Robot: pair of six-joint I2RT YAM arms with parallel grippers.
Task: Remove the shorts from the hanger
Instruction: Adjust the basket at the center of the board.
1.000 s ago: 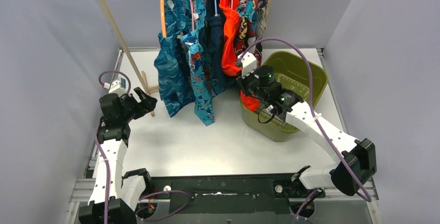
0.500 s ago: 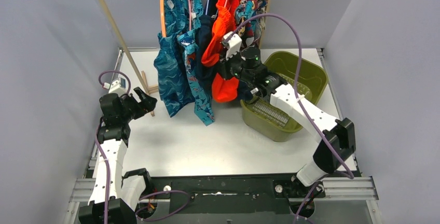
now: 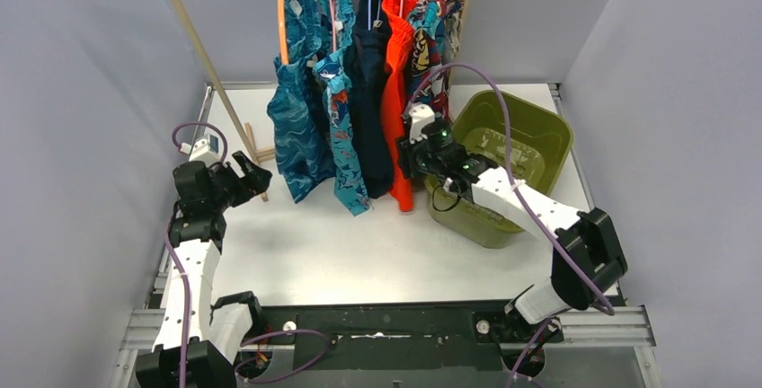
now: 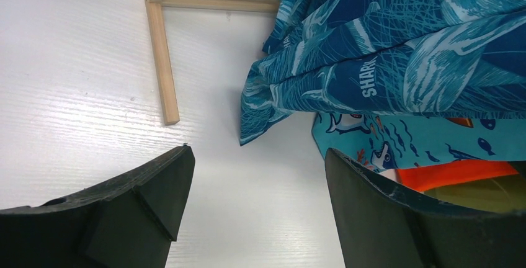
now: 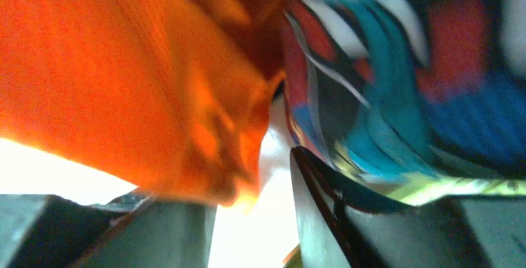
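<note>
Five pairs of shorts hang on hangers from the rail: teal shark-print [image 3: 296, 127], turquoise cartoon-print [image 3: 346, 150], navy [image 3: 370, 92], orange-red [image 3: 395, 101] and multicolour [image 3: 433, 33]. My right gripper [image 3: 404, 150] is right beside the orange-red pair's lower leg. In the right wrist view it [image 5: 251, 218] is open, with blurred orange-red fabric [image 5: 124, 82] above the left finger and multicolour fabric [image 5: 384, 94] above the right one. My left gripper [image 3: 256, 175] is open and empty, low at the left. Its wrist view [image 4: 257, 175] shows the teal hem [image 4: 372, 63] ahead.
An olive-green bin [image 3: 539, 136] stands on the table to the right of the shorts, under my right forearm. The wooden rack's slanted post [image 3: 207, 56] and its foot [image 4: 162, 63] stand close to my left gripper. Grey walls enclose the table.
The right gripper had the orange-red shorts bunched and pulled up to the left. Now they hang straight and the gripper is lower, open beside them. The left arm has not moved.
</note>
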